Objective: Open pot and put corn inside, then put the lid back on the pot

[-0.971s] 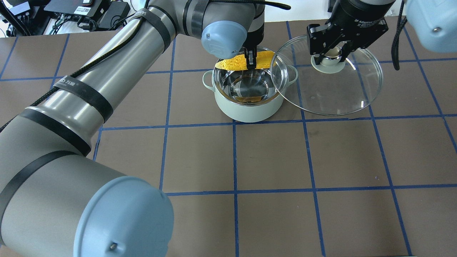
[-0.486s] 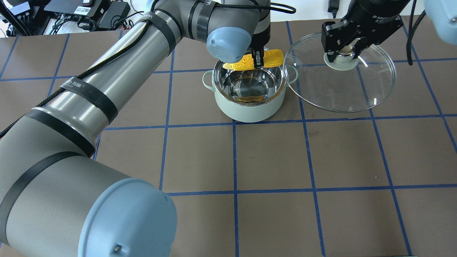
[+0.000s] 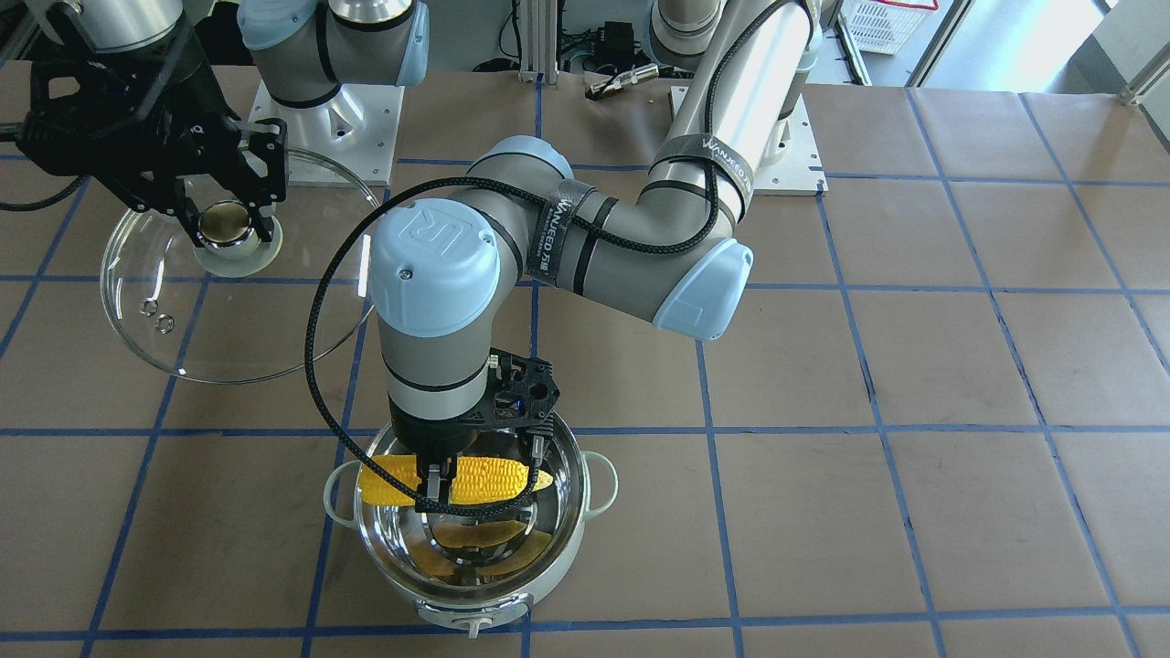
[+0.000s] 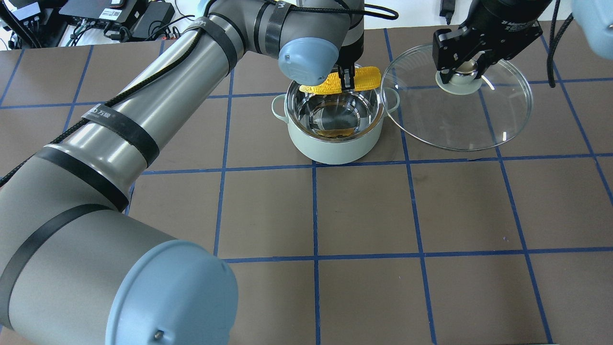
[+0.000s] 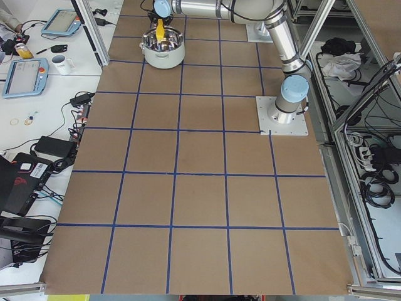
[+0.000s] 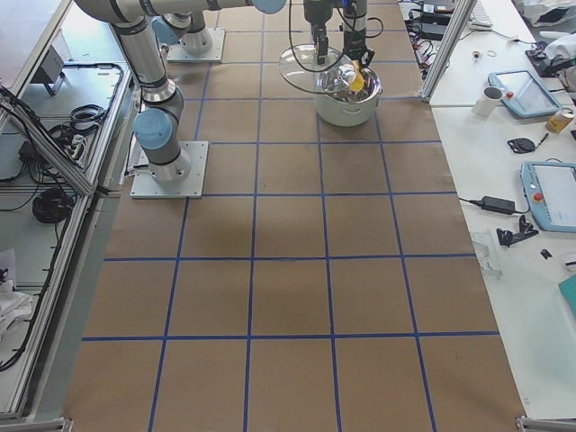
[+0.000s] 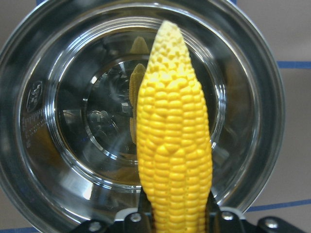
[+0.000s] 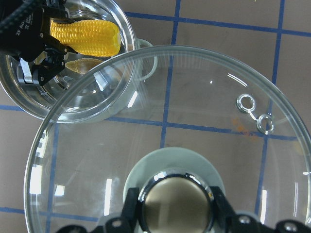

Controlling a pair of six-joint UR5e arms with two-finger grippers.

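— Where's the corn (image 4: 366, 78)?
— Pinched crosswise in the left tool (image 4: 346, 82), above the open pot (image 4: 335, 143).
— And the lid (image 4: 459, 122)?
— Off, at the pot's 3 o'clock seen from overhead. The right tool (image 4: 461, 72) clamps its knob (image 8: 176, 198).

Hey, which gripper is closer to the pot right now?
Left. The left gripper hangs over the open mouth of the pot, shut on the corn; the right gripper is off to the side, holding the lid.

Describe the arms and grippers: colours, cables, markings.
The left arm and right arm are silver-grey tubes with pale blue joint caps. The left wears black straps with white lettering and a braided black cable. The left gripper and right gripper are black; the right bears white lettering.
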